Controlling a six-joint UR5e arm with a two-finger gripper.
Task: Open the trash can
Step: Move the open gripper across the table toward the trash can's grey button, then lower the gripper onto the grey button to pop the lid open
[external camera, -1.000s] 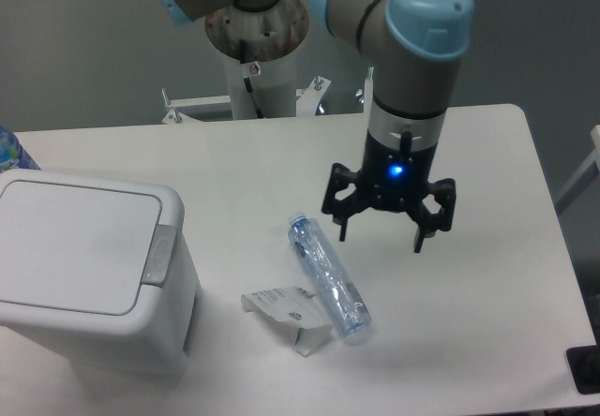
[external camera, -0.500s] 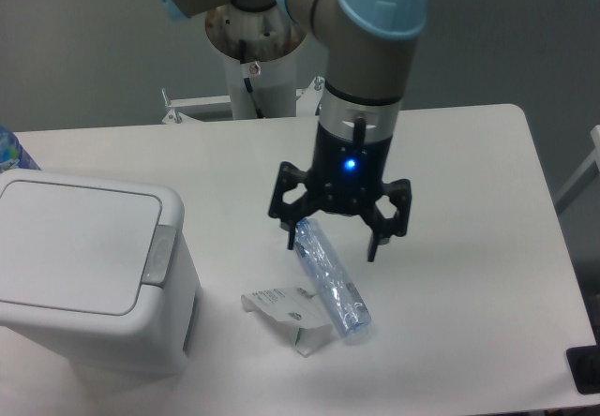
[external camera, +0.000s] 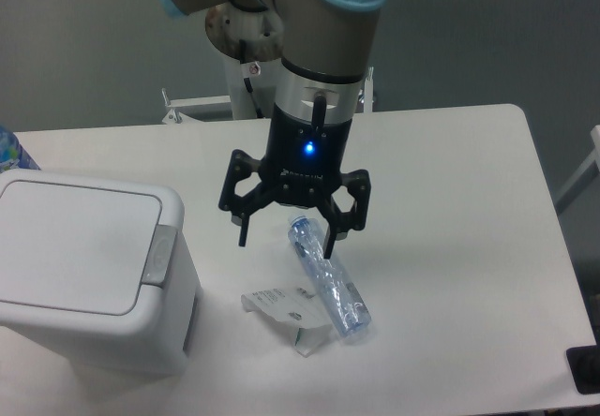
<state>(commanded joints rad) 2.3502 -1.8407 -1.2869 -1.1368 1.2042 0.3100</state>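
The white boxy trash can (external camera: pixel 89 271) stands at the left front of the table with its flat lid down. A grey push-button latch (external camera: pixel 160 254) sits on its right rim. My gripper (external camera: pixel 287 244) hangs open above the table, right of the can and over the upper end of the clear bottle. Nothing is between its black fingers (external camera: pixel 242 223). A blue light glows on the wrist.
A crushed clear plastic bottle (external camera: pixel 328 280) lies on the table below the gripper, next to a folded white paper label (external camera: pixel 286 310). A blue-patterned object (external camera: pixel 11 149) shows at the far left edge. The arm's base column (external camera: pixel 251 69) stands behind the table.
My gripper has travelled leftward across the table, from right of the bottle to above its upper end, closer to the trash can. It stays open. The lid has not moved.
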